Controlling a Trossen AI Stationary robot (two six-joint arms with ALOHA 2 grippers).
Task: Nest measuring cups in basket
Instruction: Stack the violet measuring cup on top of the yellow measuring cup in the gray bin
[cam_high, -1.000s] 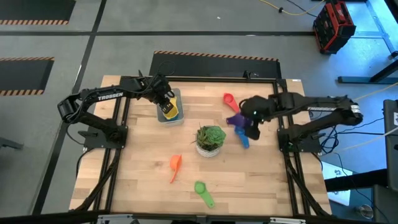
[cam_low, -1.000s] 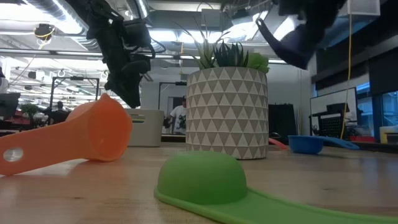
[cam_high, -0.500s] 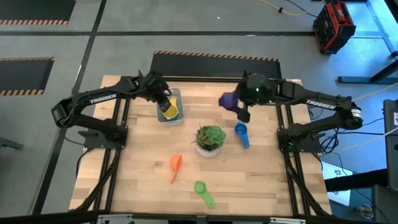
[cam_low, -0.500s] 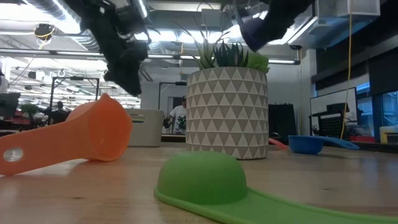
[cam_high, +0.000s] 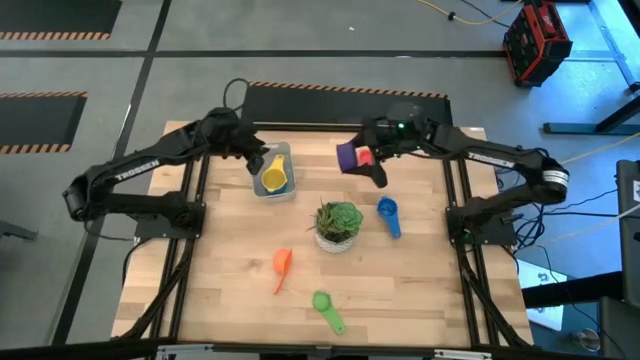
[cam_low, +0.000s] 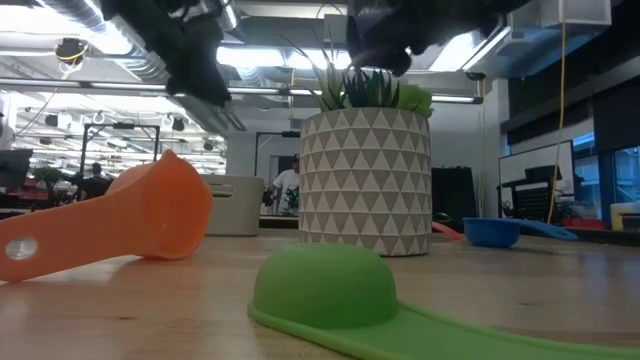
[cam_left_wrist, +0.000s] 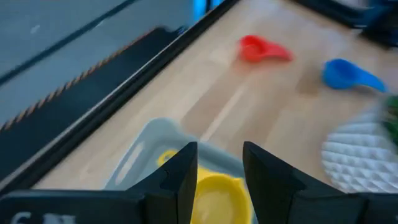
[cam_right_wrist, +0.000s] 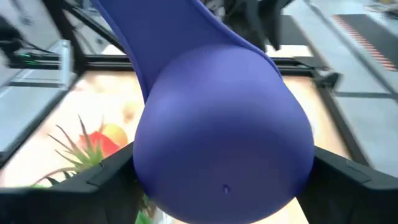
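Note:
My right gripper (cam_high: 356, 160) is shut on the purple measuring cup (cam_high: 347, 157), high above the far middle of the table. A red cup (cam_high: 366, 155) lies just below it. The grey basket (cam_high: 284, 152) stands at the far left with a yellow cup (cam_high: 274, 178) lying in it. My left gripper (cam_left_wrist: 219, 177) hangs open above the basket's left rim, holding nothing. A blue cup (cam_high: 388, 215), an orange cup (cam_high: 283, 264) and a green cup (cam_high: 326, 308) lie on the table. My right gripper pinches the purple cup's bowl (cam_right_wrist: 224, 143) between its two fingers (cam_right_wrist: 109, 177), one on each side of it. The fingers come from the table's right, slanting a little downward. The cup is lifted clear, and its handle (cam_right_wrist: 155, 31) points away from the wrist.
A potted green plant in a white patterned pot (cam_high: 338, 224) stands mid-table, between the basket and the blue cup. In the low view the pot (cam_low: 365, 180) blocks much of the far side. Black frame rails run along the table's edges.
My right gripper has carried the purple cup from beside the plant toward the far edge and then leftward toward the basket, turning from pointing down to nearly level. My left gripper has risen and drawn back leftward off the yellow cup, which stays in the basket.

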